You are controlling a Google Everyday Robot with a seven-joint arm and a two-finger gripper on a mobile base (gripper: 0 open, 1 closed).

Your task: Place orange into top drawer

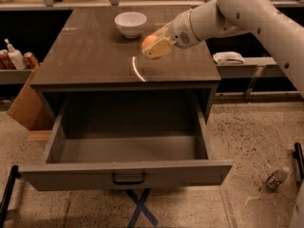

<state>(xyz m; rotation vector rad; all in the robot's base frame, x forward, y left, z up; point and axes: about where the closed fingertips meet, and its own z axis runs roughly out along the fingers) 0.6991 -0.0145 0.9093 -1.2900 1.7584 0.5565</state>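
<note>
On the shelf at far left stand a white pump bottle (14,56) and red cans (29,60). A cardboard box (24,109) leans on the floor at their 6 o'clock. The dark desk (90,56) fills the middle of the view. The top drawer (126,174) is pulled out toward the camera at the desk's 6 o'clock, its grey floor showing and its dark handle (128,178) centred on the front panel. A blue tape cross (140,208) marks the floor beneath it.

A white bowl (130,23) sits near the back edge of the desk. At the bowl's 4 o'clock, close but apart from it, is the orange (148,41), over the desk top and well back from the drawer. The tool (154,48) is closed around the orange, its pale fingers wrapping the fruit from the 4 o'clock side. The white arm (228,13) reaches in from 2 o'clock.

On the right-hand shelf lies a white cloth (229,57), and a small bottle (276,177) lies on the floor at lower right.
</note>
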